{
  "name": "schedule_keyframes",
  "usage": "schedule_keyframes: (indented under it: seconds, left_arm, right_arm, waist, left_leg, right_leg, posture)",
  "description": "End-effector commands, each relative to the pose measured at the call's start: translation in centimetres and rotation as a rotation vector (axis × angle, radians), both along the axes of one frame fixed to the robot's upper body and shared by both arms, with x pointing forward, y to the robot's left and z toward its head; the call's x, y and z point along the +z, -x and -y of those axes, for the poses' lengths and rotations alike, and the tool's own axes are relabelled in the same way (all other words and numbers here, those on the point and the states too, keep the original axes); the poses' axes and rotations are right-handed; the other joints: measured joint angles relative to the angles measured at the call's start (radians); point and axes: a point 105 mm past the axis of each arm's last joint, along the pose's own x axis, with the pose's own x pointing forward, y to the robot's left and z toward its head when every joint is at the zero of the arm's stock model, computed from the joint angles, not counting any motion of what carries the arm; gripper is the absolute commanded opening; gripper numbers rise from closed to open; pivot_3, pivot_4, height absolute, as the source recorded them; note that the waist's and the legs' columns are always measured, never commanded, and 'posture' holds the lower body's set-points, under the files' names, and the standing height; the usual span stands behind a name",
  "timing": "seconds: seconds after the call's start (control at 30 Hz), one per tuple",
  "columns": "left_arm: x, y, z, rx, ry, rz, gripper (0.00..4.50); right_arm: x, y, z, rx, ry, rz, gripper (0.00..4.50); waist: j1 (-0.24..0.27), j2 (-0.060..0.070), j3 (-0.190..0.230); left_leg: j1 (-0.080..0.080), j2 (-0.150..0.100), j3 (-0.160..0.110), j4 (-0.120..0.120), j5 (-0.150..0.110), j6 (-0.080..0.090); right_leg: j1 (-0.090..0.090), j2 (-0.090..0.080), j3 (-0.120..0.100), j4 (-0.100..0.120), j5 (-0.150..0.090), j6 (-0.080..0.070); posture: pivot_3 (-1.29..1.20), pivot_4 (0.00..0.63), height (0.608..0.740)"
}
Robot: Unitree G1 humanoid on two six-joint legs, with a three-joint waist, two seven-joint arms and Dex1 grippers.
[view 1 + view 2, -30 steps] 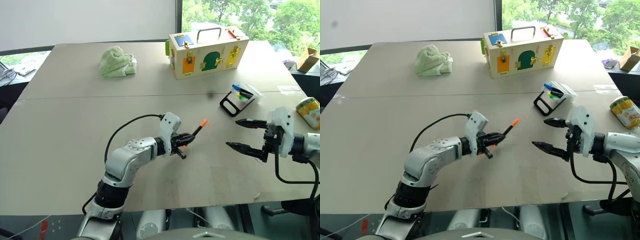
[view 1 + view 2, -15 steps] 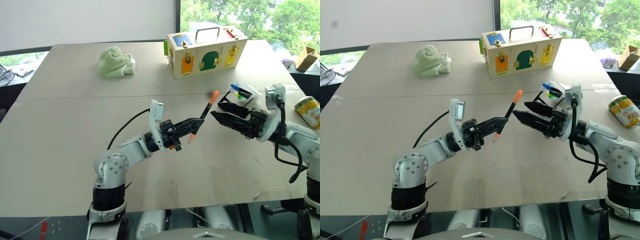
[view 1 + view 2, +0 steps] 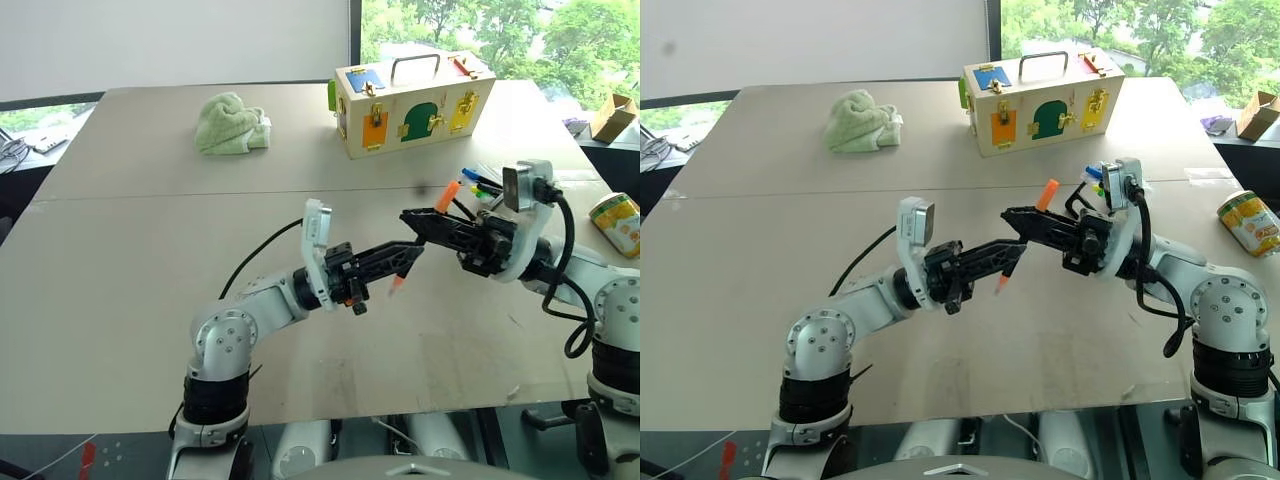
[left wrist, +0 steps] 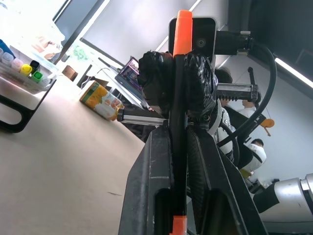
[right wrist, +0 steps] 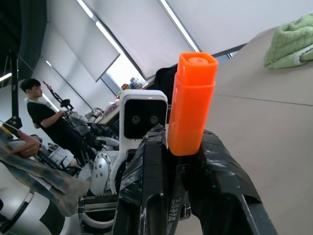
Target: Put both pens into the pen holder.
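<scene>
My right fingers [image 3: 1015,215] stood wide apart a second ago; now they have swung in toward my left and clamped on the pen [image 3: 1023,237] just below its orange cap. My left fingers [image 3: 1012,251] remain clenched on the lower barrel, so both hands share one pen above the worktop [image 3: 760,260]. I judge this a handover: the left must let go before the right can carry the pen across. The pen holder [image 3: 487,184] sits just behind my right hand, on the worktop.

The pen is a slim black barrel, smooth and hard, with a squared, matte orange cap [image 5: 190,110] and an orange tip at the low end. The holder is a clear plastic tray with bright markers showing through. The worktop is flat, pale board.
</scene>
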Motion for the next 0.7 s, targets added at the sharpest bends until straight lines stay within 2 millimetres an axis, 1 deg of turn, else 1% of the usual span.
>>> schedule_keyframes:
  seconds: [0.03,0.07,0.1,0.17,0.23,0.3,0.37,0.4,0.43,0.5,0.57,0.63,0.7]
  left_arm:
    - [0.5,0.4,-0.3,-0.004,0.008,0.028,1.99]
    - [0.1,0.1,-0.3,0.022,-0.028,0.032,2.23]
    - [-0.2,-0.3,-0.5,0.047,-0.060,0.037,2.78]
    - [-0.3,-0.7,-0.9,0.074,-0.099,0.064,3.59]
    - [-0.3,-0.9,-1.7,0.090,-0.177,0.135,3.59]
    - [-0.6,-1.1,-2.4,0.107,-0.296,0.214,3.59]
    - [-0.9,-1.8,-3.8,0.156,-0.476,0.366,3.59]
    - [-0.7,-2.3,-4.3,0.179,-0.521,0.417,3.59]
    - [-0.1,-2.4,-4.5,0.193,-0.535,0.477,3.59]
    - [1.0,-2.5,-4.5,0.205,-0.521,0.552,3.59]
    - [1.7,-2.3,-4.0,0.207,-0.495,0.585,3.59]
    - [2.2,-2.4,-3.2,0.228,-0.480,0.614,3.59]
    - [2.8,-3.1,-2.6,0.285,-0.462,0.634,3.59]
  right_arm:
    - [0.9,0.2,0.1,-0.021,0.010,0.060,0.06]
    - [1.0,0.0,0.2,-0.044,0.022,0.074,0.06]
    - [1.0,-0.3,0.5,-0.074,0.039,0.091,0.06]
    - [1.1,-0.8,0.9,-0.117,0.062,0.114,0.06]
    - [1.3,-1.5,2.0,-0.164,0.106,0.143,0.06]
    - [1.7,-2.4,3.2,-0.237,0.164,0.206,0.06]
    - [3.4,-3.4,4.6,-0.329,0.245,0.346,0.06]
    - [4.4,-3.8,5.2,-0.373,0.291,0.424,0.06]
    - [5.4,-4.2,5.8,-0.413,0.345,0.503,0.06]
    - [6.4,-4.9,6.7,-0.466,0.468,0.626,0.06]
    - [6.8,-5.6,7.2,-0.500,0.593,0.743,0.06]
    - [7.1,-6.6,7.3,-0.528,0.710,0.862,0.06]
    - [7.0,-7.4,7.2,-0.538,0.786,0.933,0.06]
  waist:
    - [0.000,0.000,0.000]
    - [0.000,0.000,0.000]
    - [0.000,0.000,0.000]
    - [0.000,0.000,0.000]
    - [0.000,0.000,0.000]
    - [0.000,0.000,0.000]
    - [0.000,0.001,0.001]
    - [0.000,0.002,0.002]
    - [0.000,0.003,0.003]
    - [0.002,0.003,0.004]
    - [0.002,0.003,0.003]
    - [0.001,0.003,0.003]
    - [0.000,0.003,0.003]
  left_leg:
    - [0.000,0.000,0.000,0.000,-0.001,0.001]
    - [0.000,0.000,0.000,0.000,0.000,0.001]
    - [0.000,0.000,0.000,0.000,0.000,0.001]
    - [0.000,0.000,0.000,0.000,0.000,0.001]
    - [0.000,0.000,0.000,0.000,0.000,0.001]
    - [0.000,0.000,0.000,0.000,0.000,0.000]
    - [0.000,0.000,0.000,-0.001,0.000,-0.001]
    - [0.000,0.000,0.001,-0.002,0.001,-0.001]
    - [0.000,0.000,0.001,-0.002,0.001,-0.001]
    - [-0.001,0.000,0.002,-0.002,0.001,-0.001]
    - [-0.001,0.000,0.001,-0.003,0.001,-0.002]
    - [-0.001,0.000,0.001,-0.005,0.001,-0.002]
    - [-0.002,0.000,0.002,-0.006,0.001,-0.002]
  right_leg:
    - [0.000,0.000,0.000,0.000,0.000,0.000]
    - [0.000,0.000,0.000,0.000,0.000,0.000]
    - [0.000,0.000,0.000,0.000,0.000,0.000]
    - [0.000,0.000,0.000,0.000,0.000,0.000]
    - [0.000,0.000,0.000,0.000,0.000,0.000]
    - [-0.001,0.000,0.000,0.000,0.000,0.000]
    - [-0.001,0.001,0.000,0.000,0.000,0.000]
    - [-0.001,0.001,0.001,-0.001,0.000,0.000]
    - [-0.002,0.001,0.001,-0.001,0.000,0.000]
    - [-0.003,0.001,0.001,-0.001,0.000,0.000]
    - [-0.002,0.001,0.001,-0.004,0.000,0.000]
    - [-0.002,0.000,0.001,-0.008,0.000,0.000]
    - [-0.001,0.000,0.001,-0.011,0.000,0.001]
  posture:
    - [0.00,0.150,0.740]
    - [0.00,0.150,0.740]
    - [0.00,0.150,0.740]
    - [0.00,0.150,0.740]
    - [0.00,0.150,0.740]
    - [0.00,0.150,0.740]
    - [0.00,0.150,0.740]
    - [0.00,0.150,0.740]
    - [0.00,0.150,0.740]
    - [0.00,0.150,0.740]
    - [0.00,0.150,0.740]
    - [0.00,0.150,0.740]
    - [0.00,0.150,0.740]
